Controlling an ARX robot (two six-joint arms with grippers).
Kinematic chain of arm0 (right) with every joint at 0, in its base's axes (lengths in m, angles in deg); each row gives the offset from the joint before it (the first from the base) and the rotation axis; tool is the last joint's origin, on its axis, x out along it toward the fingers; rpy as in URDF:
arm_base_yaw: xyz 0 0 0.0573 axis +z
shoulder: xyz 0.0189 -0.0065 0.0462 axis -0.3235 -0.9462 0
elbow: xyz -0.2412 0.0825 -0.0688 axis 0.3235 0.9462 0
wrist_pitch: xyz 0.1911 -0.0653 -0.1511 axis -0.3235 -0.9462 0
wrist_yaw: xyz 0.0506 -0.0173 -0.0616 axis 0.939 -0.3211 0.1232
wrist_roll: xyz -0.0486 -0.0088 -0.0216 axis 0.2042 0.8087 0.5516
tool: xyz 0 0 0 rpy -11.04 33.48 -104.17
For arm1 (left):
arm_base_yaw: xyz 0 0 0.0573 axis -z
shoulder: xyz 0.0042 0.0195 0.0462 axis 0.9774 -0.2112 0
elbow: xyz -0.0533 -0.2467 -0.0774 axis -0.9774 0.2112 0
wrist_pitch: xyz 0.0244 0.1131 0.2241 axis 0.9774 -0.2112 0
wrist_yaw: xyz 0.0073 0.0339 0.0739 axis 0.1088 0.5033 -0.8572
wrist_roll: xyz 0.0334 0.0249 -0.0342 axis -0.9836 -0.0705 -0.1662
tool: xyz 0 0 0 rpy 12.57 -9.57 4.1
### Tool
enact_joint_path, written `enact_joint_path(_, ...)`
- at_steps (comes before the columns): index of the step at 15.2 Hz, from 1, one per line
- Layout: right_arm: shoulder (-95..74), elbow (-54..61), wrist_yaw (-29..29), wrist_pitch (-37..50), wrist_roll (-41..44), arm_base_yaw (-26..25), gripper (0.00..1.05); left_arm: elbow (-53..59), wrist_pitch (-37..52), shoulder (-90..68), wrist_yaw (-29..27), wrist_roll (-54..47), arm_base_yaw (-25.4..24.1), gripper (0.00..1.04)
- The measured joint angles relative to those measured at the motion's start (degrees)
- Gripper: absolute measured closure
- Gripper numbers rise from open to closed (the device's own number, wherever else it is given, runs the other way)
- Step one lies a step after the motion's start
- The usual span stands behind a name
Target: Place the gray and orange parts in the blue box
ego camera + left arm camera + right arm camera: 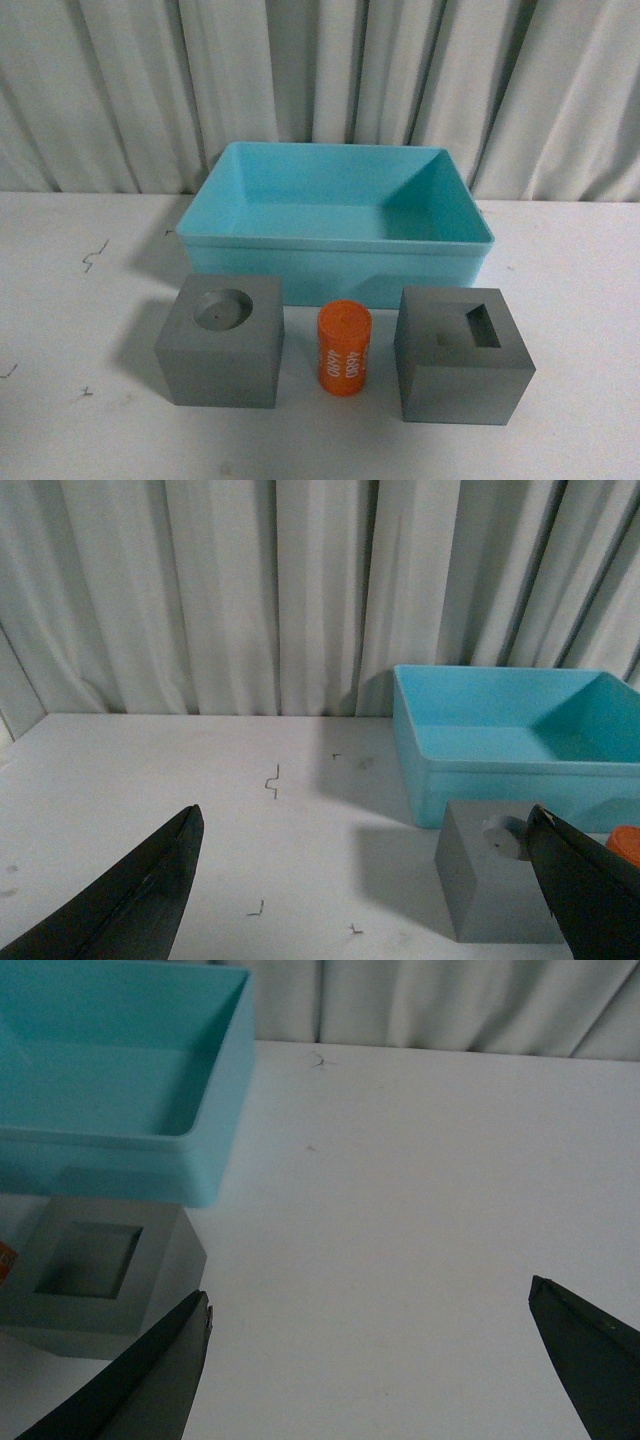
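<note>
The light blue box (330, 245) stands at the back middle of the white table, empty. In front of it stand a gray cube with a round recess (220, 340) at the left, an orange cylinder with white lettering (343, 349) in the middle, and a gray cube with a square recess (462, 357) at the right. Neither gripper shows in the front view. My left gripper (365, 825) is open and empty above the table, to the left of the round-recess cube (495, 885). My right gripper (370, 1305) is open and empty, to the right of the square-recess cube (95, 1275).
Gray-white curtains (320, 80) hang behind the table. Small dark marks (271, 780) dot the tabletop left of the box. The box also shows in the left wrist view (510, 750) and the right wrist view (120, 1150).
</note>
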Motion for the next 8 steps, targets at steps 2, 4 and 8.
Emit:
enact_joint_path(2,-9.42,-1.46,-1.66,6.86,0.83,4.52,0.06,0.0,0.0,0.0,-0.02,0.0,0.0,0.07)
enact_joint_path(4,-17.18,-3.23,-4.35,12.04,-0.63,8.98,0.06,0.0,0.0,0.0,-0.02,0.0,0.0,0.07)
enact_joint_path(8,-29.62,-5.49,-8.17,17.9,-5.95,16.76,0.06,0.0,0.02,0.0,-0.02,0.0,0.0,0.07)
